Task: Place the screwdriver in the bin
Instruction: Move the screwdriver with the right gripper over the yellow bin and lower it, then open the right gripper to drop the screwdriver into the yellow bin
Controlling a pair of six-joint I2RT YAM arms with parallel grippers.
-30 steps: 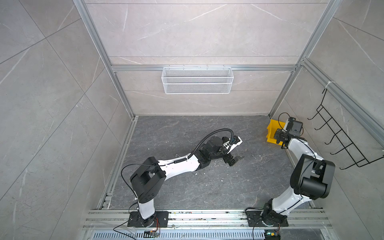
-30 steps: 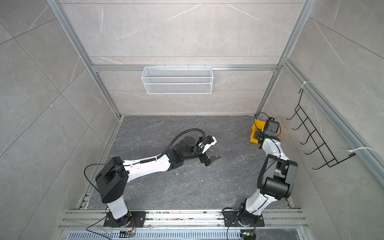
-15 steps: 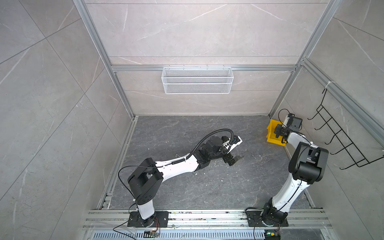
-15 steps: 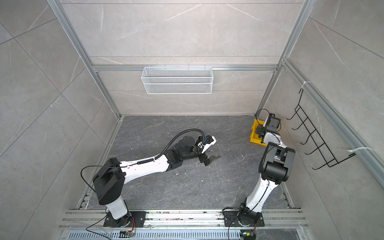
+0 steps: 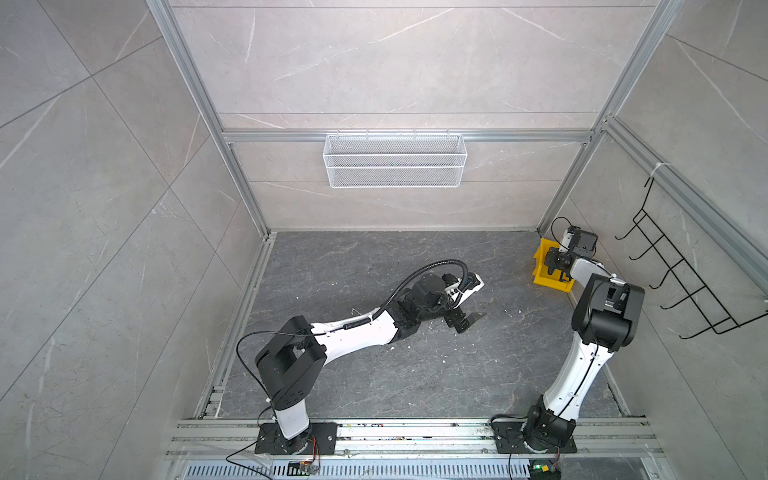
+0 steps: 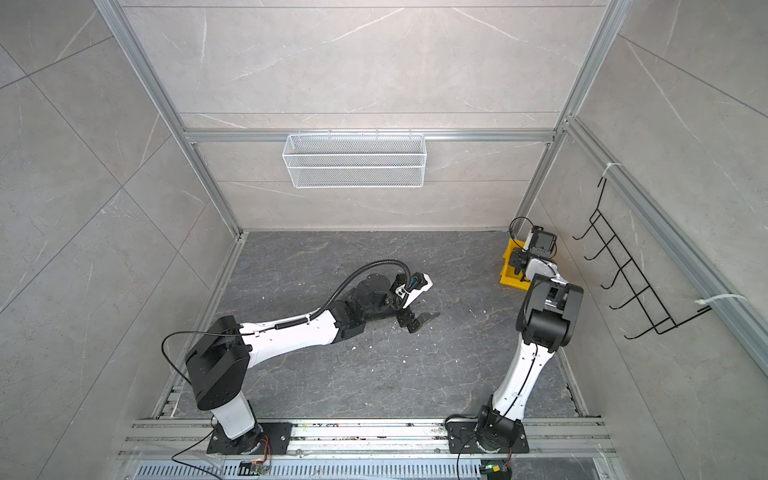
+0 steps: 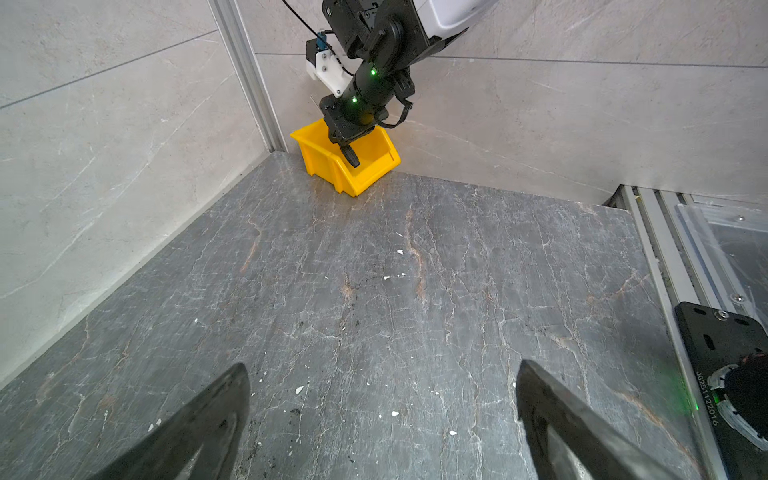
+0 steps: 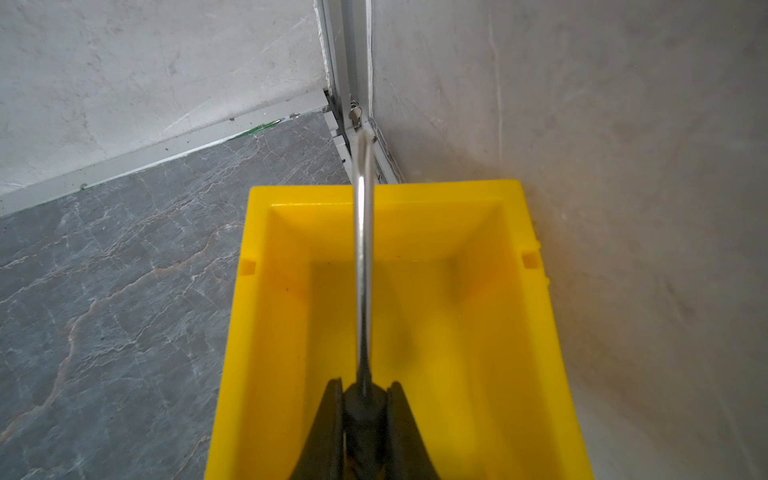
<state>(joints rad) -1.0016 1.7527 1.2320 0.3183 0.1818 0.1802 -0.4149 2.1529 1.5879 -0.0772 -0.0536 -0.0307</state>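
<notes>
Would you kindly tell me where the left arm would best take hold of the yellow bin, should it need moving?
Probably the long side rim of the bin that faces the open floor, pinched from above: its other long side sits close to the wall, and the right gripper holds the screwdriver over the inside.
</notes>
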